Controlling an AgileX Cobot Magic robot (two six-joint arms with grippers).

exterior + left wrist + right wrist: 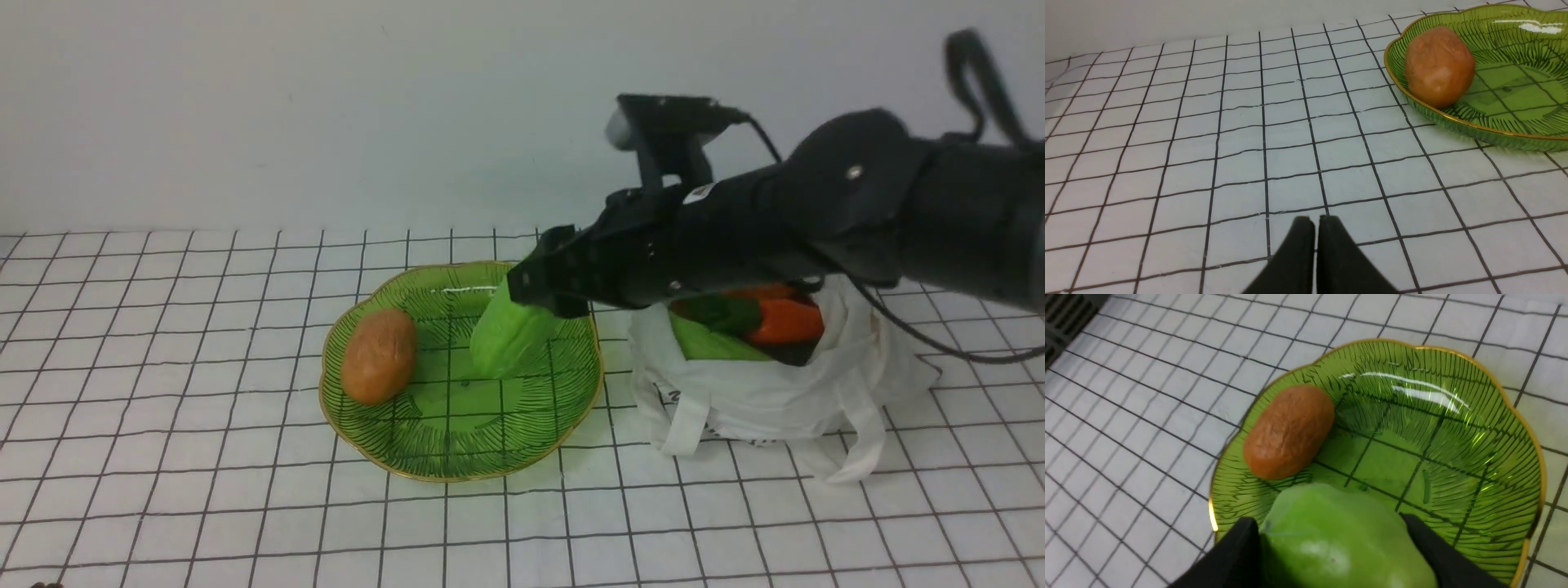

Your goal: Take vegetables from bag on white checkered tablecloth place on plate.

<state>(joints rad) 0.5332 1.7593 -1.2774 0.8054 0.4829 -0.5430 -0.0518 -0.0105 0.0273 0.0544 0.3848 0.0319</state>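
Note:
The green glass plate [457,441] lies mid-table on the white checkered tablecloth [163,367]. A tan-brown potato [379,354] lies on its left side. My right gripper [545,292] is shut on a light green gourd [513,336] and holds it over the plate's right half, tip down. In the right wrist view the gourd [1339,539] sits between the black fingers [1437,555], with the potato [1289,431] beyond. The white bag [767,392] stands right of the plate, with an orange carrot [784,320] and another green gourd [718,346] inside. My left gripper [1316,222] is shut and empty, low over the cloth.
A pale wall runs along the back of the table. My right arm [857,212] reaches across above the bag. The bag's strap handles [865,441] trail on the cloth in front of it. In the left wrist view the plate [1494,130] is off to one side.

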